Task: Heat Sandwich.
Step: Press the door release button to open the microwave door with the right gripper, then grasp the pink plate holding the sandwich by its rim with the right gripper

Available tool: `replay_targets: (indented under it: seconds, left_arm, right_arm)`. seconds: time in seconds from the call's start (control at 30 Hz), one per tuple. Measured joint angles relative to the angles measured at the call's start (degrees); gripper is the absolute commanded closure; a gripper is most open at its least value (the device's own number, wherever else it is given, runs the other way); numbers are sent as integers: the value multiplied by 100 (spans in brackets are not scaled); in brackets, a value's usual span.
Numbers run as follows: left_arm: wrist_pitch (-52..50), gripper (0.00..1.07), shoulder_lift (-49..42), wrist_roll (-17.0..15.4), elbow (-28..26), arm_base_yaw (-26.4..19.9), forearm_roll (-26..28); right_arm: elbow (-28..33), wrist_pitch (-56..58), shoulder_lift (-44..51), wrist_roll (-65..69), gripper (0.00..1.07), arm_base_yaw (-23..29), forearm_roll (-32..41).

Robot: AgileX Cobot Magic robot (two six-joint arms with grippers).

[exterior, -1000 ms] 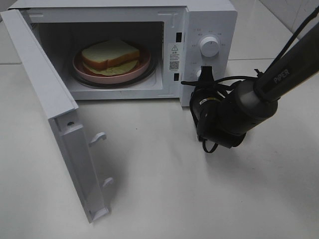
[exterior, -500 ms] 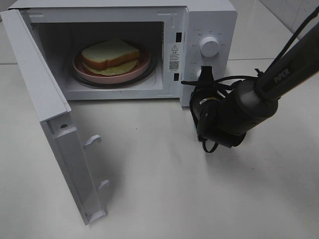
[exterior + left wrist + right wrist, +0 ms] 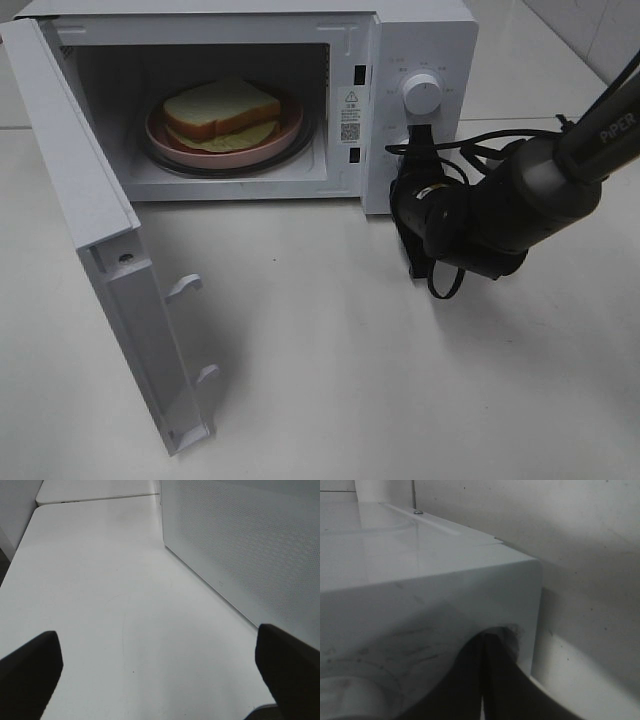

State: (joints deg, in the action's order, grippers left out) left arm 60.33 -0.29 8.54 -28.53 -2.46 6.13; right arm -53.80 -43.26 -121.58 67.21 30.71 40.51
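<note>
Microwave door (image 3: 100,220) swung wide; your right end effector (image 3: 418,135), pressed together, at the control panel (image 3: 445,55); left end effector (image 3: 160,675) spread, empty.

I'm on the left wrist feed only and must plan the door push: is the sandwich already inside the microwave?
Observer: Yes, the sandwich lies on a pink plate inside the microwave.
Operator: Is the door open?
Observer: The door stands wide open, swung out on the left.
Operator: Where is the right gripper?
Observer: The right gripper, shut, is close to the control panel, just below the upper knob.
</note>
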Motion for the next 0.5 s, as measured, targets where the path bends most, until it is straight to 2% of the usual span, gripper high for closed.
replay_targets:
  seconds: [0.27,0.5]
  left_arm:
    - [0,5,0,0,0,0,0]
    - [0,5,0,0,0,0,0]
  right_arm:
    - [481,143,567,-183,107,74,-430]
    - [837,653,963,-636,107,74,-464]
